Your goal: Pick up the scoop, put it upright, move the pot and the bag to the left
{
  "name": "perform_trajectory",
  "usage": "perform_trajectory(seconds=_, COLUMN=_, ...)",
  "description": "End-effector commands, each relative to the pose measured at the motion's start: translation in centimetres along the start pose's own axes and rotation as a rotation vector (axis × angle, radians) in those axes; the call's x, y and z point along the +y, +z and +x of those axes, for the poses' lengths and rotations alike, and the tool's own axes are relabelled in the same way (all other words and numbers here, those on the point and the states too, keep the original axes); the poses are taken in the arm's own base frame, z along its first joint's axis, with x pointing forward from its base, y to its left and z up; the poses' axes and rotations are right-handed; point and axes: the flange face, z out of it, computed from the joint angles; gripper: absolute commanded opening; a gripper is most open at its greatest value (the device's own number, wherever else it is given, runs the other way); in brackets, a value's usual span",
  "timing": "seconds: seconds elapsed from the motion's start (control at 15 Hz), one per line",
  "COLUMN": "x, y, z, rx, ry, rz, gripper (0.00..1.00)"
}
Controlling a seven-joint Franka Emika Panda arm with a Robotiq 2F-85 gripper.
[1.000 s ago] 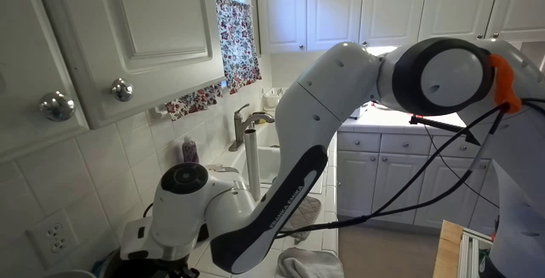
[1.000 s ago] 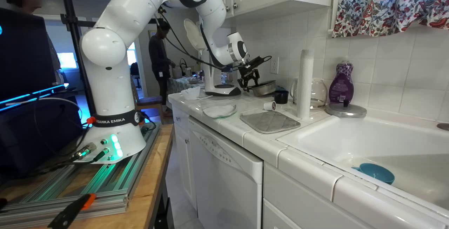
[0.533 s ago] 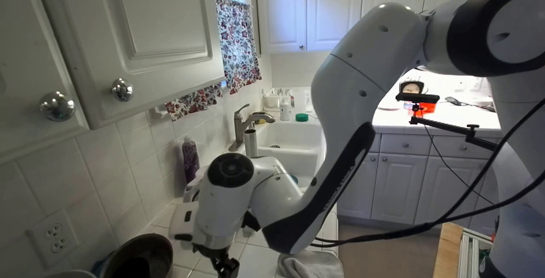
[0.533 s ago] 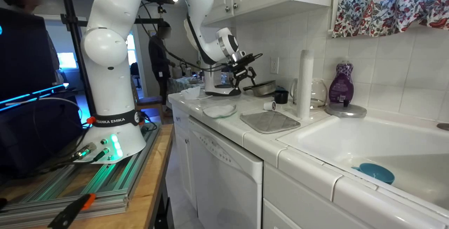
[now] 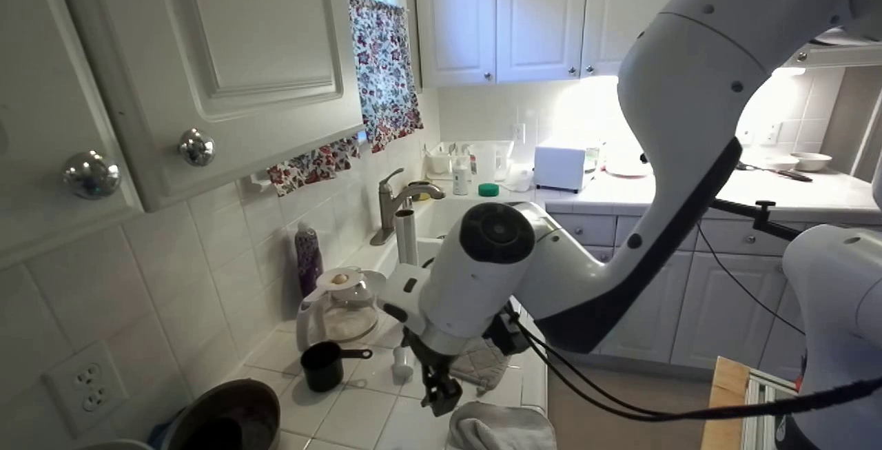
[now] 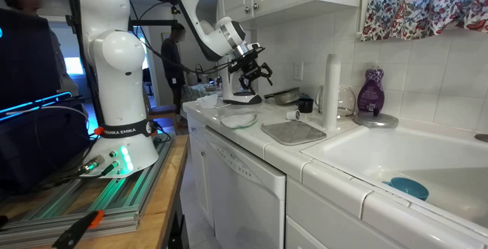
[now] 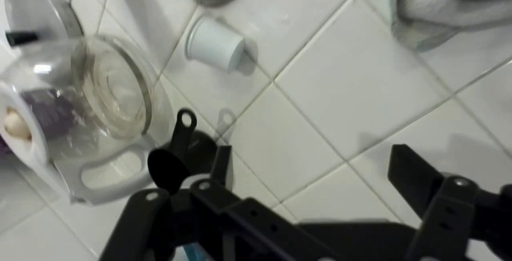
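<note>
The black scoop (image 5: pixel 322 366) stands upright on the tiled counter, its short handle pointing toward the sink side. In the wrist view the scoop (image 7: pixel 170 165) lies partly behind one finger. Beside it the dark grey pot (image 5: pixel 242 396) is cut off by the lower edge of that exterior view; the pot (image 6: pixel 288 97) rests tilted against the back of the counter. My gripper (image 6: pixel 261 87) hangs above the counter, apart from both. In the wrist view the gripper (image 7: pixel 311 153) is open with only tiles between its fingers. I cannot clearly make out the bag.
A glass carafe (image 5: pixel 350 315) is close to the scoop, with a small white cup (image 5: pixel 402 362) nearby. A white tube (image 6: pixel 331 90) stands by the sink. A grey mat (image 6: pixel 293 132), a cloth (image 5: pixel 501 426) and a coffee maker (image 6: pixel 244 98) share the counter. Cabinets (image 5: pixel 269 64) overhang it.
My gripper has lifted away from the pot toward the counter's front, its fingers spreading wider. The arm uncovers the pot, scoop and carafe, which stay in place.
</note>
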Motion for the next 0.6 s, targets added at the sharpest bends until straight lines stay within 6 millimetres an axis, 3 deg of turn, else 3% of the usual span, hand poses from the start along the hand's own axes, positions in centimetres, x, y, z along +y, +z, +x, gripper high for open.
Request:
perform_trajectory(seconds=0.0, x=-3.1, y=-1.8, z=-6.4, rx=-0.119, ry=0.165, rz=-0.025, gripper=1.0)
perform_trajectory(seconds=0.07, x=-1.7, y=-0.3, z=-3.3, rx=-0.077, ry=0.096, rz=-0.003, gripper=1.0)
perform_trajectory(seconds=0.13, x=-2.3, y=-0.5, z=-4.2, rx=-0.09, ry=0.105, rz=0.002, gripper=1.0)
perform_trajectory(seconds=0.4, x=-1.9, y=-0.5, z=-3.7, rx=-0.084, ry=0.105, rz=-0.003, gripper=1.0)
perform_trajectory(seconds=0.53, x=-1.3, y=0.0, z=-3.9, rx=-0.11, ry=0.185, rz=-0.019, gripper=1.0)
